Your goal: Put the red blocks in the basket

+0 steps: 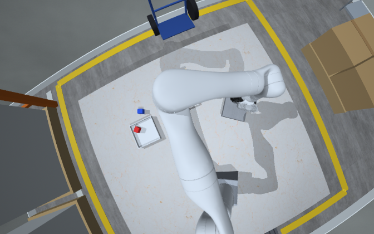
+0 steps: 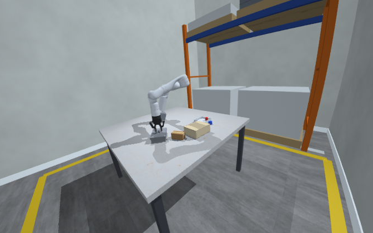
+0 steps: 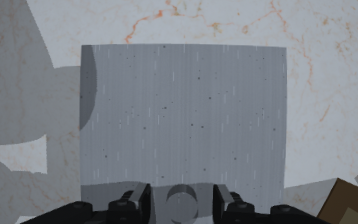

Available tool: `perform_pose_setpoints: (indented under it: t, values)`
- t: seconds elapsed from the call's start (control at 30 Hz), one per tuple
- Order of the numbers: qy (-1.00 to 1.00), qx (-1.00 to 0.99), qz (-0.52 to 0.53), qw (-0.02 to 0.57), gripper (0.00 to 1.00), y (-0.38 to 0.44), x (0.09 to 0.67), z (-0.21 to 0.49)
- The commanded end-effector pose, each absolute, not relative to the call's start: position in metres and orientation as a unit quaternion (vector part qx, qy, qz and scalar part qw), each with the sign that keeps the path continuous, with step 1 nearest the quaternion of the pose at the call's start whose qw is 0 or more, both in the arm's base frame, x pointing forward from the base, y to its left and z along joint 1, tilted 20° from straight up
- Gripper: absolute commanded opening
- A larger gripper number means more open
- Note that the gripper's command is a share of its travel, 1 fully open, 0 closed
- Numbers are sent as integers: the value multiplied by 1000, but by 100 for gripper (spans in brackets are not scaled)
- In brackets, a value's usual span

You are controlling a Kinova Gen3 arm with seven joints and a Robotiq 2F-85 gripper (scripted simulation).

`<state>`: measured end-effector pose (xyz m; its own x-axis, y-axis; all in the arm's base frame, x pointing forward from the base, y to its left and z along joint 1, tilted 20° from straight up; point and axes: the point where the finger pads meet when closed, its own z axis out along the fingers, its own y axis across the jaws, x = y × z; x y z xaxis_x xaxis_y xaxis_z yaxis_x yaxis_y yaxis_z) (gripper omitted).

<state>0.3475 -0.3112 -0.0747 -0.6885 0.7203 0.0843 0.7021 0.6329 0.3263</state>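
My gripper (image 2: pixel 157 130) (image 3: pixel 181 199) is partly open, pointing down over the grey metal box (image 2: pixel 158 140). The lid (image 3: pixel 181 115) covers the box; its round knob (image 3: pixel 182 209) is between the spread fingers in the wrist view, with gaps on both sides. Whether the lid is fully down cannot be told. The basket (image 1: pixel 151 132) holds a red block (image 1: pixel 137 129) (image 2: pixel 206 118) near its left wall in the top view. A blue block (image 1: pixel 140 111) (image 2: pixel 210 122) lies outside it. A larger light tan body (image 2: pixel 196 130) may be the cabinet; no drawer can be made out.
A small brown box (image 2: pixel 177 135) (image 3: pixel 348 202) stands between the metal box and the larger tan body. The arm hides the middle of the table (image 1: pixel 153 180) (image 2: pixel 153 176) in the top view. The arm's base is at that view's lower edge.
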Motion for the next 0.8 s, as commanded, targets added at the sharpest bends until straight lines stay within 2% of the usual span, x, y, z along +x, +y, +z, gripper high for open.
perform_pose_setpoints:
  t: [0.0, 0.37, 0.4, 0.77]
  values:
    - [903, 394, 169, 28, 48, -312, 348, -74]
    - [903, 394, 169, 28, 48, -312, 348, -74]
    - [903, 394, 169, 28, 10, -312, 348, -74]
    - [903, 394, 169, 28, 10, -312, 348, -74]
